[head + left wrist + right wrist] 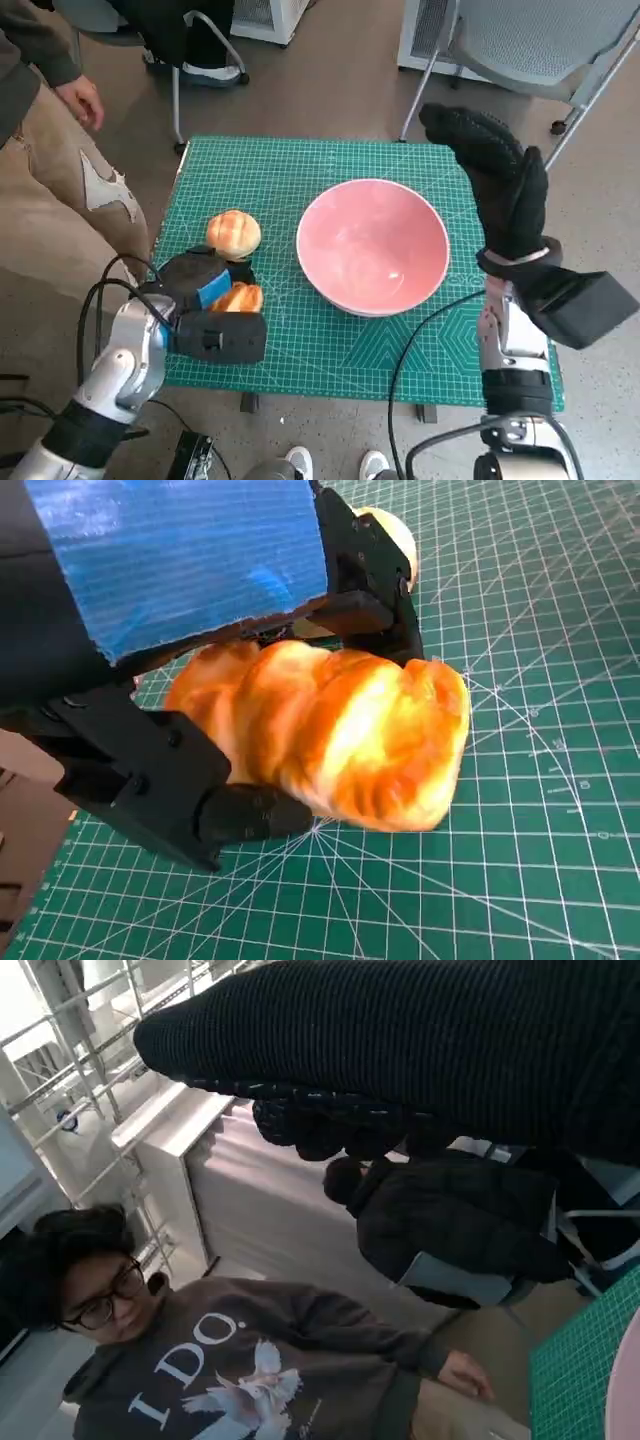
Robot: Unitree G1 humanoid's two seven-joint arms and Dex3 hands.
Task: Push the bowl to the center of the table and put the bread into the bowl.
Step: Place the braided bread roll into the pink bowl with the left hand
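Bread [330, 735] is held firmly in our left hand [205, 285], right hand [500, 180] raised, empty; we risk dropping it short of bowl [372, 245].

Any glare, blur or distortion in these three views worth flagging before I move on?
Head view: sharp, wide-angle bend at the edges, soft sheen inside the pink bowl. Left wrist view: the bread held by the left hand is slightly soft, its lighter patches bright; the mat grid stays crisp. Right wrist view: tilted, bright upper corner washed out, the right hand dark but its knit readable.

Lab: cutting mat [300, 340], office chairs [540, 40]
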